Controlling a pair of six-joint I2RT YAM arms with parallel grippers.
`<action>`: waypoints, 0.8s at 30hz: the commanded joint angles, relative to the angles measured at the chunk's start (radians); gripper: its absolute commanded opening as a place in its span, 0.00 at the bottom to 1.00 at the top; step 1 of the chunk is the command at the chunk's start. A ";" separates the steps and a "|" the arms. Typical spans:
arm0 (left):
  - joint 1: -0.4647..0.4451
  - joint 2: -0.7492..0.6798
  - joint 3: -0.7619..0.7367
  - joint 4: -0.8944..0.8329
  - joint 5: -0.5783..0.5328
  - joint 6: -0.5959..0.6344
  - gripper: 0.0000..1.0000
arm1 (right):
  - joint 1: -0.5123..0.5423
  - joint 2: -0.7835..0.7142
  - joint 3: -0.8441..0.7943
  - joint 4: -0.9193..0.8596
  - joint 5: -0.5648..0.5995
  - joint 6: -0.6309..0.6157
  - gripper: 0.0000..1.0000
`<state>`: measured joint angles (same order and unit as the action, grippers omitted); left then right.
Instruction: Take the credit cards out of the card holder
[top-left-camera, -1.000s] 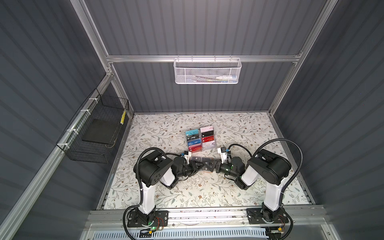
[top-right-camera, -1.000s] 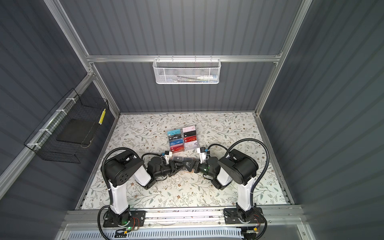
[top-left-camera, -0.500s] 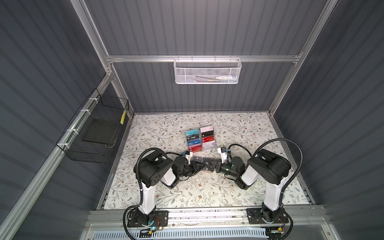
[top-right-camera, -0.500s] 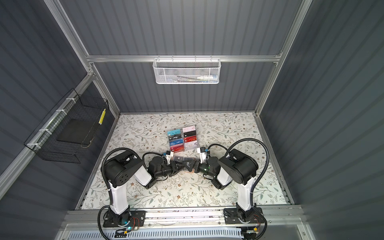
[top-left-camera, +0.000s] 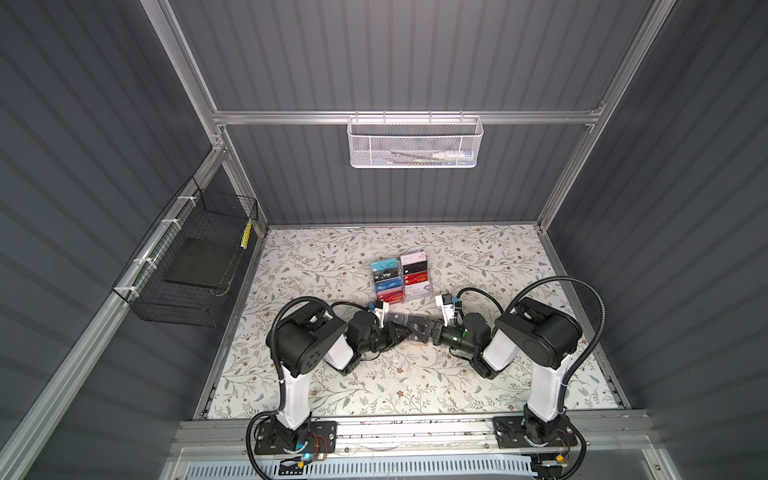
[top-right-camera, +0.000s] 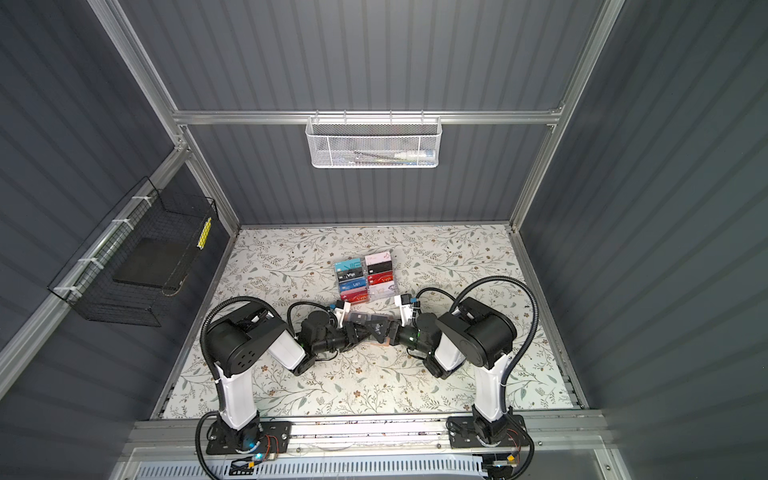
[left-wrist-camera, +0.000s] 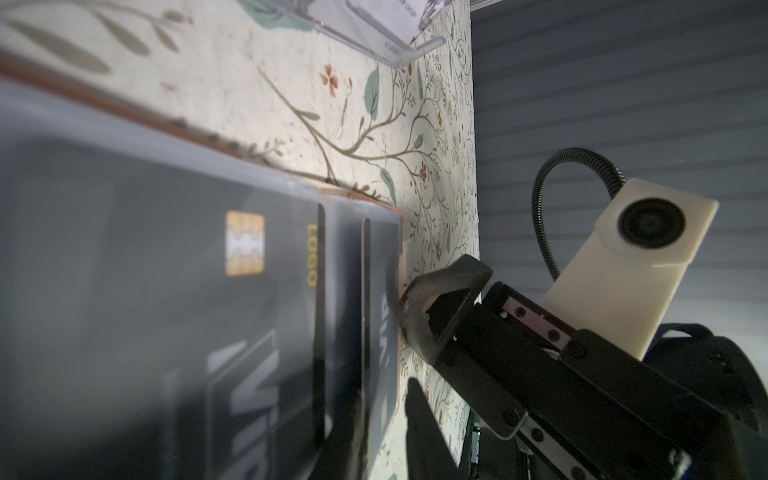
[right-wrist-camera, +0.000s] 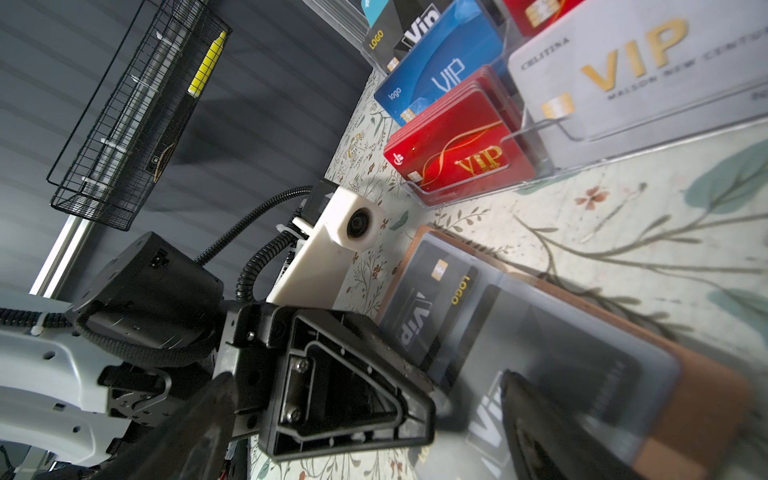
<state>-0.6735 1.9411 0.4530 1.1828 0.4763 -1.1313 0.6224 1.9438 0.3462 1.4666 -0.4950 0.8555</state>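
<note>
- Meeting the card holder at the edge of a pocket page: left gripper, jaws nearly together over a black card; whether they actually pinch it cannot be told.
- Right gripper: jaws wide apart, nothing held. One fingertip touches the holder's tan border, likely as a hold-down.
- Card holder, location: lies open and flat on the floral table, between the two grippers and near the clear rack of other cards.
- Card holder, handling: tan cover and grey translucent pocket pages. Judged light and limp, prone to lift or slide along with a card unless pinned.
- Credit cards: at least two black ones show in the pockets, side by side.
- Credit cards, handling: judged thin, stiff, light, glossy and slippery, not fragile. Best taken by an exposed edge with a firm pinch, then drawn straight along the pocket, never levered upward.
</note>
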 joint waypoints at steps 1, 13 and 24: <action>-0.015 -0.008 0.003 -0.038 -0.006 0.037 0.19 | -0.008 0.033 -0.064 -0.297 -0.010 0.031 0.99; -0.026 -0.055 0.003 -0.106 -0.030 0.073 0.19 | -0.006 -0.215 -0.065 -0.671 0.115 -0.055 0.99; -0.033 -0.059 0.005 -0.102 -0.034 0.073 0.19 | 0.005 -0.254 -0.024 -0.826 0.198 -0.077 0.99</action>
<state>-0.6960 1.9038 0.4530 1.1027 0.4454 -1.0832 0.6277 1.6348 0.3439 0.8997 -0.3824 0.7849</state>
